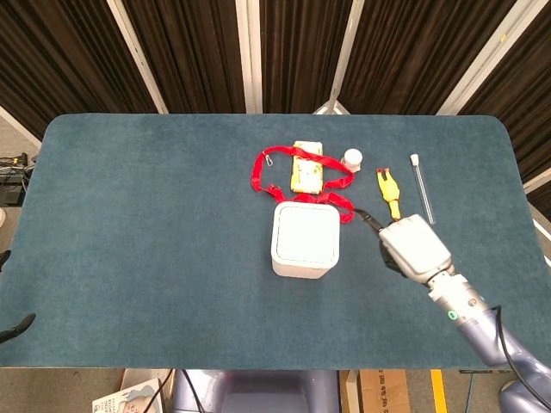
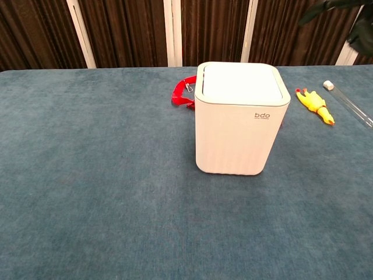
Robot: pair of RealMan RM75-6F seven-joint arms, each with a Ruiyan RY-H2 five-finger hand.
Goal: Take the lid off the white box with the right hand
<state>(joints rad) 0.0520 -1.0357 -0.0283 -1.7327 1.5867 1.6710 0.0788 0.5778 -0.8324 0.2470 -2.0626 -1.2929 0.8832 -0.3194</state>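
Just right of the white box, the right hand hovers, lid on.

A table covered in blue-green cloth, with several things laid on it.

A white box is set near the middle; behind it are seen a red strap, a yellow packet, a small white bottle, a yellow rubber chicken and a clear tube.

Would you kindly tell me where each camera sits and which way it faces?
Head view: high above, looking down on the table; right hand near the white box, left fingers at the edge.
Chest view: low, facing the box's front; only dark fingers show top right.
Shared: box, yellow chicken toy.
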